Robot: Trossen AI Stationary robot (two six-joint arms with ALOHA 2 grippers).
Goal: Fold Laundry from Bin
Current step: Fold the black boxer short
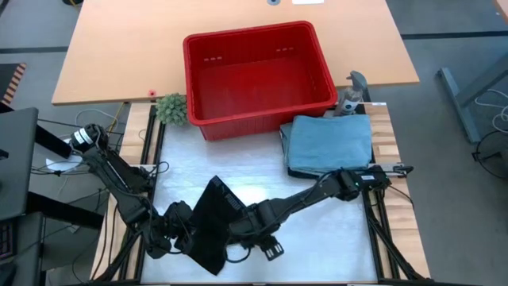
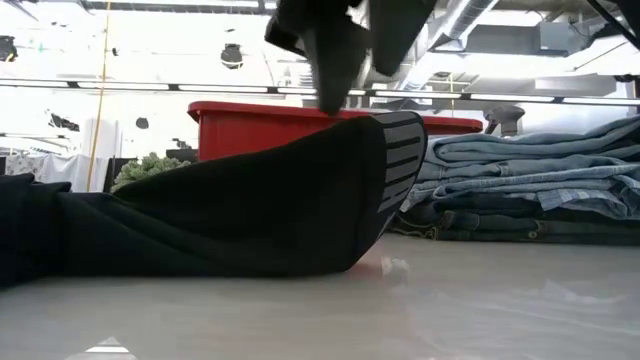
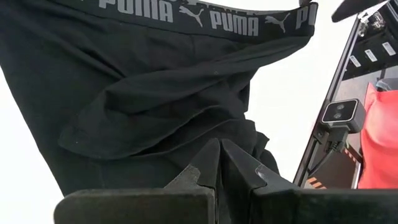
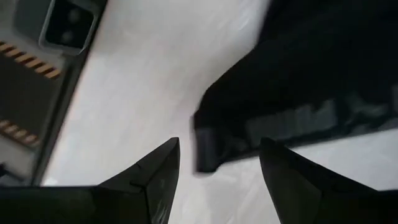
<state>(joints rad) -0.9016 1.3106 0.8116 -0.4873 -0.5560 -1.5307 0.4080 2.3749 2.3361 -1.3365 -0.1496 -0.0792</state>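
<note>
Garment in hand: I am working a black garment [image 1: 213,226] with a grey lettered waistband [image 3: 205,18]; it lies on the white table [image 1: 317,250] near the front edge, well clear of the bin.
Left gripper [image 3: 219,163]: fingers pressed together, pinching a bunched fold of the black cloth at the garment's left end.
Right gripper [image 4: 219,163]: fingers spread, hovering just above the waistband edge with nothing between them; in the low view it hangs over the raised hump of cloth.
Bin [image 1: 258,75]: red, at the back of the table, and I see no cloth inside it from above.
Folded stack [image 1: 329,143]: light blue denim pieces piled just right of the bin, well apart from my work.
Handling: I judge the fabric light, limp and stretchy; it drapes and wrinkles rather than holding a crease, so one pinch alone lets it sag.
Stiffest part: the elastic waistband, which I expect keeps its line best.
Where to hold: I would take the waistband corner with the right fingers, biting both layers, and keep the left pinch as an anchor.
Risk: thin cloth may slip out or only the top layer may lift.
</note>
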